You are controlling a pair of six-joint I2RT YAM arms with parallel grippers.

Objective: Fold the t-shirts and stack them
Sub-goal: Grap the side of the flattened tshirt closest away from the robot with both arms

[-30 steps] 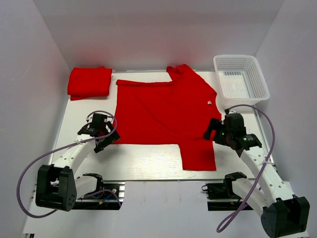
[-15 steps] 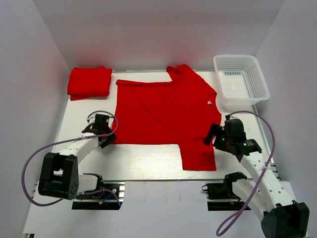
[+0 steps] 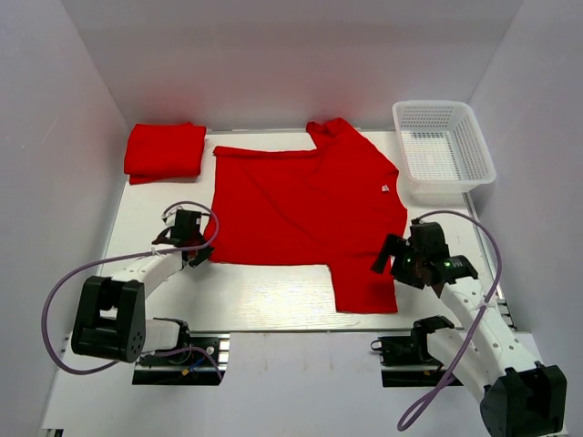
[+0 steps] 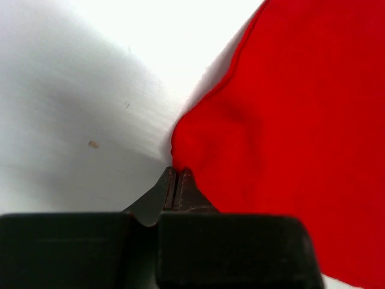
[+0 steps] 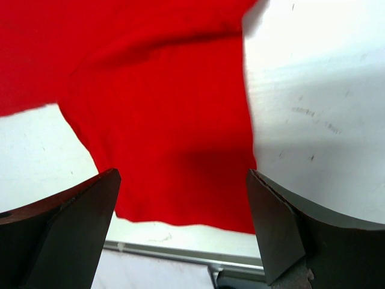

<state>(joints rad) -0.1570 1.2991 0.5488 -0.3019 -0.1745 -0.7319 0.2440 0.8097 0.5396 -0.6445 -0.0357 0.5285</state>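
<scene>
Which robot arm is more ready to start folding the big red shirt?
Left. The left gripper is shut on a near corner of the spread t-shirt; the right gripper hangs open over its sleeve, gripping nothing.

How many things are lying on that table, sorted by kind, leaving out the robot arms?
Spread red t-shirt: 1
Folded red cloth pile: 1 (how many shirts are in it cannot be told)
White mesh basket: 1
Total: 3

Robotics lab cell, folks. Plain white walls box in a white worktop, left arm and right arm bolted at its near edge.
</scene>
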